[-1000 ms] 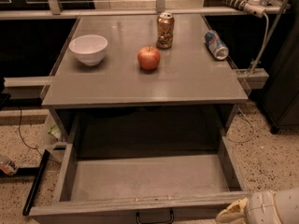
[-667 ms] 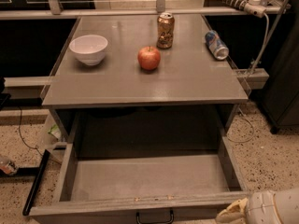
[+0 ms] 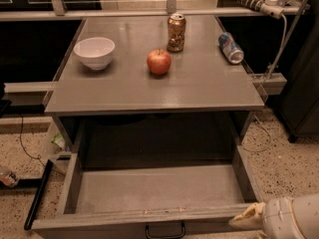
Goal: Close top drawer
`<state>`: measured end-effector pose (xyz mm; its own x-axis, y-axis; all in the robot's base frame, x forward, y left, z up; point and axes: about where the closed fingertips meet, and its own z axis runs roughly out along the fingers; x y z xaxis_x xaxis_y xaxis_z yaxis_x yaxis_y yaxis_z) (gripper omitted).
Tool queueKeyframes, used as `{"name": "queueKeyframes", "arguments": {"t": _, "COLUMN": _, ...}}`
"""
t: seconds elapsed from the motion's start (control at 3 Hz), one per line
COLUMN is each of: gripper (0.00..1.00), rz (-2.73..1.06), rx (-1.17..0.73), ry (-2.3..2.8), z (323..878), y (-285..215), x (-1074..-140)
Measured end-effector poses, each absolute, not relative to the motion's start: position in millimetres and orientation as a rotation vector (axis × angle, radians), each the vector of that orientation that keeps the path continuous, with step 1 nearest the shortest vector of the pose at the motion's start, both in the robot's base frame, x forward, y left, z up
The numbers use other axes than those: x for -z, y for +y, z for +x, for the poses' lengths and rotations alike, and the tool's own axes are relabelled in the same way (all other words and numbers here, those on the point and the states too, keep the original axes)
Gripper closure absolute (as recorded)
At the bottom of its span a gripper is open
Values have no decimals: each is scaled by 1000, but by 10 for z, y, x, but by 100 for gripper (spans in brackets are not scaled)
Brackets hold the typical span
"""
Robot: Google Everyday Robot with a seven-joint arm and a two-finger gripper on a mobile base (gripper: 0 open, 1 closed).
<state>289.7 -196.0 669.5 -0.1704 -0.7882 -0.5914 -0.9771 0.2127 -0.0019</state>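
Gripper point(image 3: 252, 216) sits at 5 o'clock in my view, just beside the right front corner of the drawer point(image 3: 149, 190); contact unclear. It is open.

Drawer at 6 o'clock, pulled well out from under the table point(image 3: 149, 91), tray bare, black handle point(image 3: 165, 230) centred on the front panel.

On the tabletop, toward 12 o'clock: apple point(image 3: 158, 62), upright can point(image 3: 176, 32) behind it. Bowl point(image 3: 94, 53) at 10 o'clock. A second can point(image 3: 231, 48) lies on its side at 1 o'clock.

Black bar point(image 3: 39, 194) on the floor at 8 o'clock, alongside the drawer's left wall.
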Motion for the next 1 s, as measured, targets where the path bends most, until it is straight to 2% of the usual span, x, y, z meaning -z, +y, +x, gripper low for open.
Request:
{"name": "queueKeyframes", "arguments": {"t": 0.33, "gripper": 15, "rz": -1638, "rx": -514, "ry": 1983, "z": 3058, "y": -1912, "x": -6729}}
{"name": "queueKeyframes", "arguments": {"t": 1.0, "gripper": 62, "rz": -1657, "rx": -453, "ry": 1879, "z": 3757, "y": -1785, "x": -6829}}
